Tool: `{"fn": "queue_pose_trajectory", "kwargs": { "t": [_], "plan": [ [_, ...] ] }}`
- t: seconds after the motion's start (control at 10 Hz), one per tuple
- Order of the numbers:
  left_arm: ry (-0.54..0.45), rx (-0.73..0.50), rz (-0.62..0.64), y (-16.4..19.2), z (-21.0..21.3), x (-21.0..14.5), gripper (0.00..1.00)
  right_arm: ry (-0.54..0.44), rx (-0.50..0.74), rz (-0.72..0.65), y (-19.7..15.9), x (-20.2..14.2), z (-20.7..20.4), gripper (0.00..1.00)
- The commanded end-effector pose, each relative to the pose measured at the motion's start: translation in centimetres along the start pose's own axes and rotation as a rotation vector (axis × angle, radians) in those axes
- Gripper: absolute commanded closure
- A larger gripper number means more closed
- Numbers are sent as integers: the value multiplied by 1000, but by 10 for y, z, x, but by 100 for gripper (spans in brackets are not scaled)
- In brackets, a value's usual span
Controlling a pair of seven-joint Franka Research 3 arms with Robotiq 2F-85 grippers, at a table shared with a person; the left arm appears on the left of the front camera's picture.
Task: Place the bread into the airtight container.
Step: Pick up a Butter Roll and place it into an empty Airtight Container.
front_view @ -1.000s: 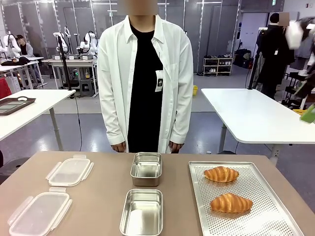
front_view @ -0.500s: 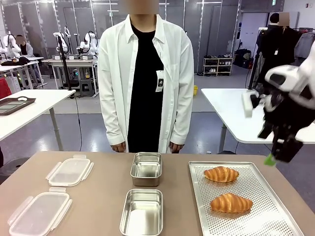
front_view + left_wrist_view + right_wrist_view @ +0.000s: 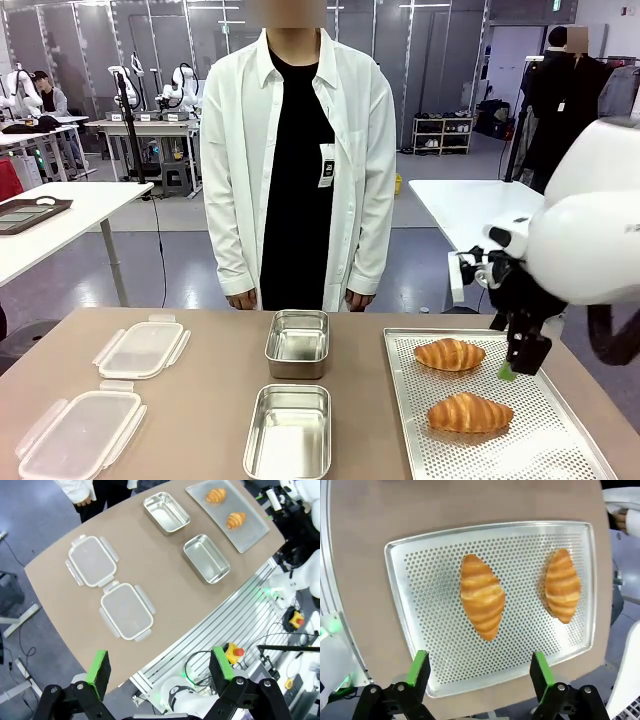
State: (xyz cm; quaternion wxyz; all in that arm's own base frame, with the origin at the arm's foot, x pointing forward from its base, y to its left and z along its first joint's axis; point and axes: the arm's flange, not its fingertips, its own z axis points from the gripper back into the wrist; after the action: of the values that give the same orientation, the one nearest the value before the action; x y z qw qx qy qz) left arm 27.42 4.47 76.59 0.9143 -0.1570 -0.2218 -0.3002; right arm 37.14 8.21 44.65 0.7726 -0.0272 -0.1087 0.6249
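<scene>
Jaws of the right gripper (image 3: 518,366) are spread wide and empty above the perforated tray (image 3: 560,440) at lower right, where two croissants (image 3: 449,354) are laid; both steel containers (image 3: 296,368), centre frame, are seen empty.

Off-task things I see
A perforated tray (image 3: 430,580) lies below my right pincer (image 3: 478,662); a person (image 3: 295,170) stands beyond it, leftward, at the table's (image 3: 200,400) far edge.
</scene>
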Motion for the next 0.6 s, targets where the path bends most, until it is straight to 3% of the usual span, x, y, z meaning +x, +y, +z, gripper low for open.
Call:
{"fn": "queue_pose_trajectory", "kwargs": {
  "t": [0.0,0.5],
  "plan": [
    [5,1,-21,0,1,-1,0,65,10,33,-13,6,-26,0],
    [5,1,-21,0,1,-1,0,112,37,52,-19,10,-79,0]
  ]
}}
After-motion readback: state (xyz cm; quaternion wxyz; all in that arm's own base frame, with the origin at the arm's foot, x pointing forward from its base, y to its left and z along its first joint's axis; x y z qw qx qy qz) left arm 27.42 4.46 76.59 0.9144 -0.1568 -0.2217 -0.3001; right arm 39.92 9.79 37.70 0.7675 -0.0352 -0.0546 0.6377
